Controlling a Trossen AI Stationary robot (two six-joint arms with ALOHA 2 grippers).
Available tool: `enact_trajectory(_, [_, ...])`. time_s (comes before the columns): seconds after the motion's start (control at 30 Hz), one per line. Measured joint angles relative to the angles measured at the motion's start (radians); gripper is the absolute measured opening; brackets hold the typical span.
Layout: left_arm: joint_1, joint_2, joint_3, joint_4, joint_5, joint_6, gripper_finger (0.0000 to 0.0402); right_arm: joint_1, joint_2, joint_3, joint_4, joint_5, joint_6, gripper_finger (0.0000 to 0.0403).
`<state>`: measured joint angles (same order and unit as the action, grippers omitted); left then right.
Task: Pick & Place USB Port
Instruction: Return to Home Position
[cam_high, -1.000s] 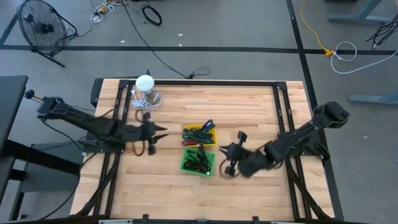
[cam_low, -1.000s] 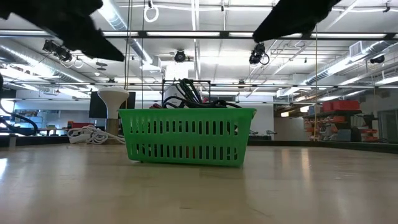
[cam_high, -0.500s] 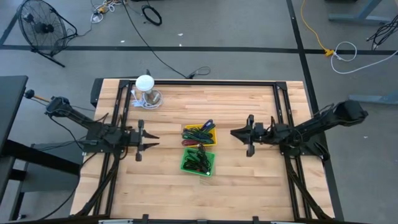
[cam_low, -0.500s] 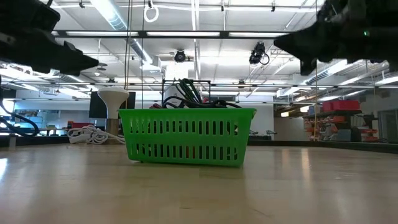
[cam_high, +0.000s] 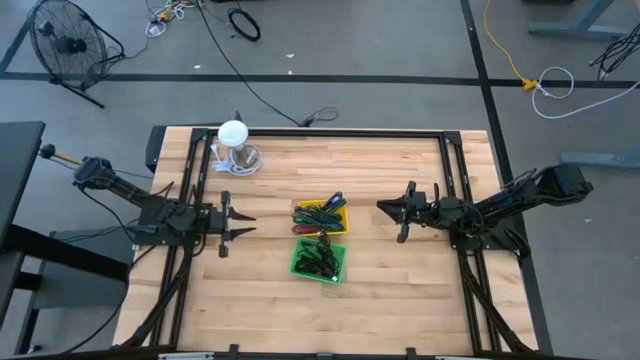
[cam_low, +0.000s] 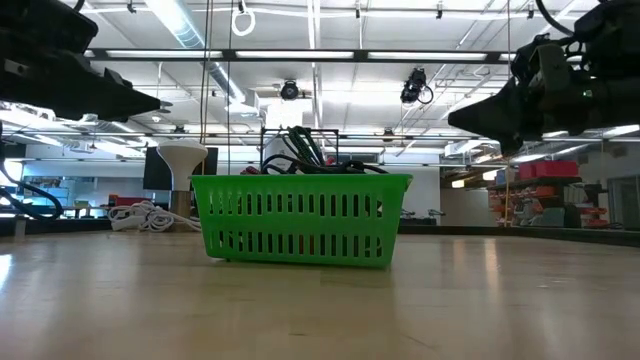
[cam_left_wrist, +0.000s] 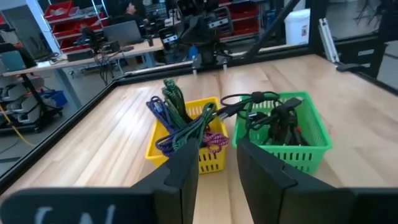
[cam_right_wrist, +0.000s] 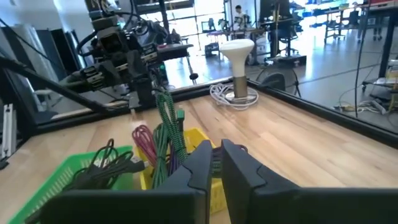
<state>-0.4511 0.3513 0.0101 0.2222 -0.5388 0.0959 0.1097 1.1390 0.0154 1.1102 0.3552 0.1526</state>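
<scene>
Two small baskets stand at mid-table. The yellow basket (cam_high: 321, 215) (cam_left_wrist: 157, 147) holds green, purple and blue cables. The green basket (cam_high: 297, 262) (cam_low: 300, 220) (cam_left_wrist: 298, 149), just nearer, holds dark cables. My left gripper (cam_high: 248, 222) (cam_left_wrist: 216, 146) hovers left of the baskets, pointing at them, fingers a little apart and empty. My right gripper (cam_high: 380, 209) (cam_right_wrist: 215, 146) hovers right of the yellow basket, facing it, shut and empty. Both are above the table in the low view.
A white mushroom-shaped lamp (cam_high: 233, 133) (cam_right_wrist: 238, 53) stands near the far left corner on a coil of white cable (cam_high: 242, 160) (cam_right_wrist: 231, 94). Bare wood lies around the baskets. Black frame rails run along the table's left, right and far edges.
My right gripper has pulled away from beside the green basket's right side, sinking a little and moving toward the far and right edges, then nearly stopped. My left gripper has drawn back a little toward the left edge. The baskets have stayed in place.
</scene>
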Motion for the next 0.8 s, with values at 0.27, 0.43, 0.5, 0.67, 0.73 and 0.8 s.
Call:
enact_trajectory(0.27, [0.000, 0.001, 0.000, -0.005, 0.000, 0.000, 0.0115, 0.000, 0.000, 0.000, -0.003, -0.006, -0.007, 0.0036])
enact_trajectory(0.43, [-0.004, -0.007, 0.000, -0.006, 0.001, 0.000, 0.0115, 0.000, -0.025, 0.000, -0.045, -0.007, -0.007, 0.0036])
enact_trajectory(0.5, [-0.004, -0.028, 0.000, -0.013, 0.003, 0.000, 0.0115, 0.000, -0.070, 0.000, -0.062, 0.001, -0.008, 0.0036])
enact_trajectory(0.67, [0.021, -0.175, 0.000, -0.012, 0.003, 0.000, 0.0115, 0.000, -0.220, 0.000, -0.133, -0.005, -0.010, 0.0036])
enact_trajectory(0.73, [0.040, -0.250, 0.000, -0.012, 0.003, 0.000, 0.0115, 0.000, -0.288, 0.000, -0.158, -0.005, -0.010, 0.0036])
enact_trajectory(0.8, [0.064, -0.319, -0.001, -0.011, 0.001, 0.000, 0.0115, 0.000, -0.366, 0.000, -0.189, -0.005, -0.010, 0.0036])
